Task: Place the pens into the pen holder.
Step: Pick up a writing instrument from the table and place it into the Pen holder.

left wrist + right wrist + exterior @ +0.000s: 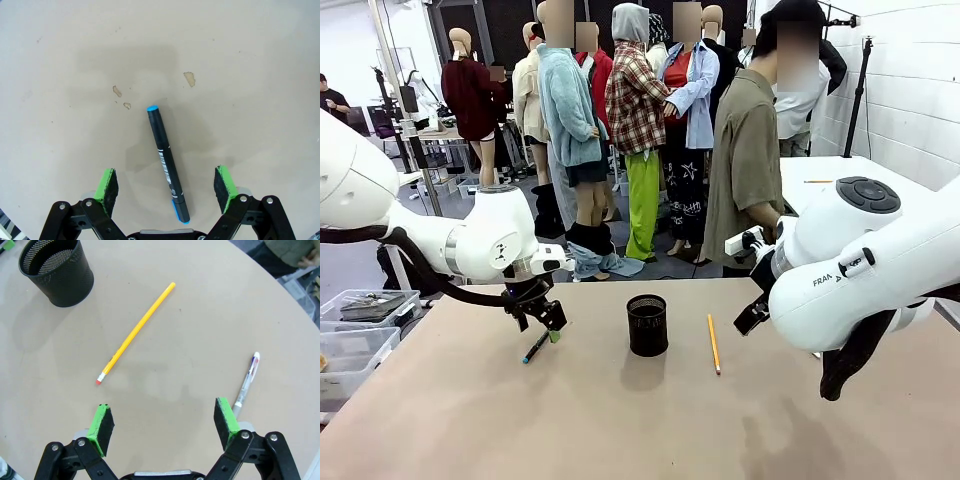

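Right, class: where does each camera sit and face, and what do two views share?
Front: between white left arm and right arm, facing the person across the tan table.
Left wrist: above the black blue-ended marker, looking down; open left claw.
Right wrist: looking down at the table; open right claw.
Shared, front and right wrist: yellow wooden pencil, black wire-mesh cup.

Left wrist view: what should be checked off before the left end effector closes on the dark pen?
1. Left end effector open: ok.
2. Dark pen lying between its pads, roughly crosswise to the closing direction: ok.
3. Nothing else touching the pen on the table: ok.
4. Pads low enough to catch the pen: cannot tell.
5. Pen holder upright, mouth clear: ok.
6. Right end effector open, holding nothing: ok.
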Motion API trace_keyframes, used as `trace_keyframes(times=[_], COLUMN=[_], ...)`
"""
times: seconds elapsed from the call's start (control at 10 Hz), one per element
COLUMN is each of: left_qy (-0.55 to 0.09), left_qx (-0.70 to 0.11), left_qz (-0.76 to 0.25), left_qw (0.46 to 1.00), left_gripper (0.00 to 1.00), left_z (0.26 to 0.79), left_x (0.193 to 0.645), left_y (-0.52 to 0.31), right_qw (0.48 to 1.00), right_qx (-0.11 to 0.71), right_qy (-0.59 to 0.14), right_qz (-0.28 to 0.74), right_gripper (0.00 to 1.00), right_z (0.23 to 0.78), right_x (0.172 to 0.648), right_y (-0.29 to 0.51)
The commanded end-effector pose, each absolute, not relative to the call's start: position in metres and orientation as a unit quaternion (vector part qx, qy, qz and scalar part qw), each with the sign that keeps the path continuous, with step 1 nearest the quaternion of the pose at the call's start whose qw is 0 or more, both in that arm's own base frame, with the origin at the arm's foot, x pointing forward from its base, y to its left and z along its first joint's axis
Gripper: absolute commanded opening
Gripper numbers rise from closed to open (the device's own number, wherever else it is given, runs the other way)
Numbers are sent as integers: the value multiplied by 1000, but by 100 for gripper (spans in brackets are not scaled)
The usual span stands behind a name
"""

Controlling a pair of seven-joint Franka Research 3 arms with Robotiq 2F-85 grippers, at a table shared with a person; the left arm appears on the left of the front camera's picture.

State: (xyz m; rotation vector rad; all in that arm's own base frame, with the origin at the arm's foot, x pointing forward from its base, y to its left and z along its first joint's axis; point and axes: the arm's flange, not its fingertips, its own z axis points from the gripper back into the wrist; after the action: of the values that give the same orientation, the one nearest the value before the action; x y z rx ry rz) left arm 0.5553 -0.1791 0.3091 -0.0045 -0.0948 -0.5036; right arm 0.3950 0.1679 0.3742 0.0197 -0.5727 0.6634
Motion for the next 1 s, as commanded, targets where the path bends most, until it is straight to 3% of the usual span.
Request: trace_keyframes(times=[0.0,0.3,0.4,0.8,0.9], left_qy=[-31,-18,-17,-23,-21], left_qx=[3,6,9,7,6], left_qz=[-239,-246,-248,-249,-251], left_qw=[970,969,969,968,968], left_gripper=[100,97,85,8,0], left_z=[310,305,304,305,304], left_x=[563,564,565,564,565], left_y=[-181,-183,-183,-183,-183], right_qw=[906,906,906,906,906], right_qx=[10,10,10,10,10], right_qy=[-277,-277,-277,-277,-277], right_qz=[321,321,321,321,321], right_gripper=[100,100,100,100,100], right_z=[374,374,374,374,374], right_x=[395,395,395,395,395], right_y=[168,168,168,168,168])
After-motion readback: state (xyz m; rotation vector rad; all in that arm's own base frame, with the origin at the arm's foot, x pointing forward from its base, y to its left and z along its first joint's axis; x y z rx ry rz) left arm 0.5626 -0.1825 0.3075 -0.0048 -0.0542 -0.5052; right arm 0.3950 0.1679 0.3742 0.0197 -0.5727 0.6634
